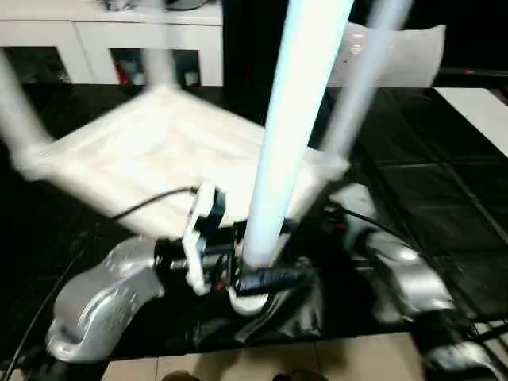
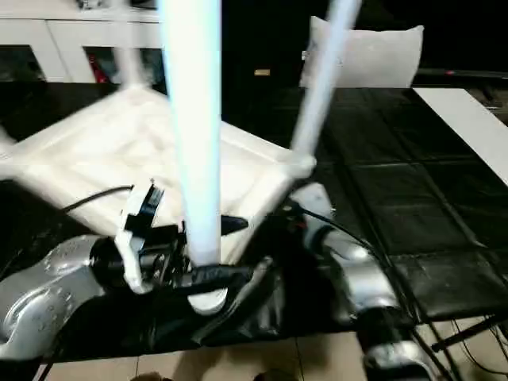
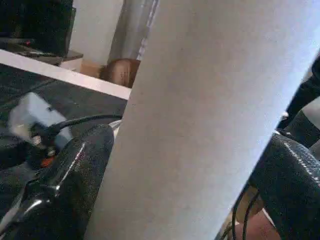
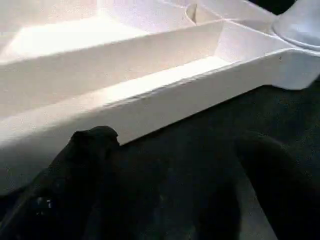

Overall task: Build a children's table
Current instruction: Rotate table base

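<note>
White plastic tabletop [image 1: 159, 155] lies underside up on black-covered table, just ahead of both grippers. Left gripper [image 1: 258, 274] has its black fingers [image 3: 75, 170] either side of near leg [image 1: 298, 119], low down by the socket; looks like a wide grasp on that leg, which stands upright. Right gripper [image 4: 170, 185] is w/ jaws spread, holding nothing, hovering just beside tabletop's rim, ribs visible beyond its fingertips. Second leg [image 1: 361, 79] rises from corner just past right gripper; others blur at far side. Progress, my guess: legs mostly in, near one prob. being seated. Left to do: press home, flip upright. Grey cushion [image 2: 369, 55] well beyond.
</note>
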